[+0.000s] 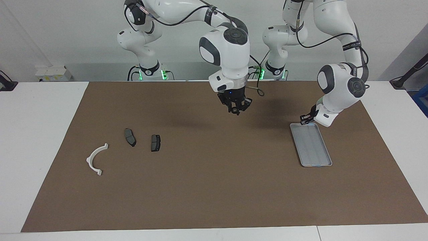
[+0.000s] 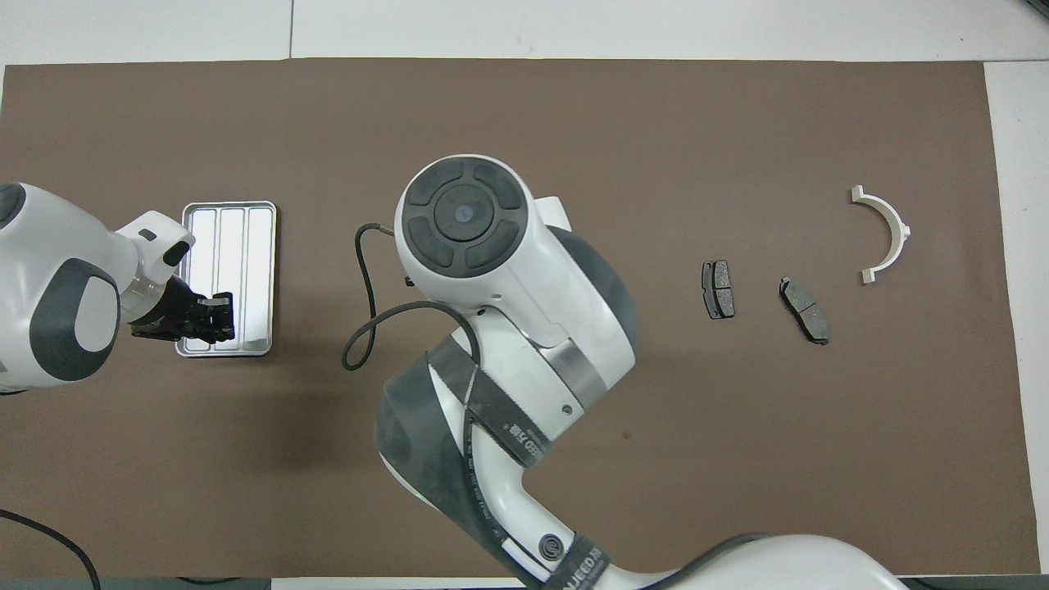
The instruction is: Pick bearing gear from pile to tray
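Locating bearing gear: not discernible in pile [image 1: 127, 147], toward right arm's end.
Handling: likely small, rigid, slippery; pinch across rim.
Right gripper [image 1: 236, 107]: raised mid-mat, finger state unclear.
Left gripper [image 1: 306, 118]: tray [image 1: 311, 144] 12 o'clock edge, finger state unclear.

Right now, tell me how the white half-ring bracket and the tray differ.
The white half-ring bracket is a curved open arc; the tray is a flat ridged rectangle with a raised rim. The bracket is white and far smaller; the tray is silver-grey. The bracket lies toward the right arm's end with no gripper near; the tray lies toward the left arm's end, with the left gripper at its robot-side edge. Both rest on the brown mat.
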Motion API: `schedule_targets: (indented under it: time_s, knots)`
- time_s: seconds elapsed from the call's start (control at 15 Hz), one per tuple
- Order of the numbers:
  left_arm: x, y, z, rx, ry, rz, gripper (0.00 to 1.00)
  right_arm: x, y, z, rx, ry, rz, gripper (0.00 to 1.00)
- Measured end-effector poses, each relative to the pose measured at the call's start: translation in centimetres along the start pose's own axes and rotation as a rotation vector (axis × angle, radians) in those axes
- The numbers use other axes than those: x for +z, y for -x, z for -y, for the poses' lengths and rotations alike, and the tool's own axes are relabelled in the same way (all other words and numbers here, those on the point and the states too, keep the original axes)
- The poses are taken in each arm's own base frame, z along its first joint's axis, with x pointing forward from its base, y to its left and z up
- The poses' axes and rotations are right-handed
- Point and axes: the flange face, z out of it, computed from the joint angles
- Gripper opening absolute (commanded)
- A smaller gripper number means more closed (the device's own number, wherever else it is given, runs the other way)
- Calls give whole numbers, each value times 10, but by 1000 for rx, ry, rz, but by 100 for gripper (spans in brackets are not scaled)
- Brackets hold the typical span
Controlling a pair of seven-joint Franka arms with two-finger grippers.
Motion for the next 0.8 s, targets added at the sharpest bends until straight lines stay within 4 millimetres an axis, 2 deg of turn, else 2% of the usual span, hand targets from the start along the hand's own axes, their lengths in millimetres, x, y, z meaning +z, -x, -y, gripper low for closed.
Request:
schedule_targets:
  time_s: [0.13,0.27,0.33,0.47,0.8]
  knots:
    - [7,-1,12,-15,7,-40,0,54,9,12,10,34,-27,0]
    - [19,0,15,-21,8,-63,0,108,19,26,18,33,-62,0]
    - [24,2,15,-21,8,-68,0,127,19,30,18,19,-69,0]
    - [32,4,14,-21,7,-75,1,147,15,32,20,8,-72,0]
    - [32,2,11,-22,10,-110,1,171,15,34,-1,10,-96,0]
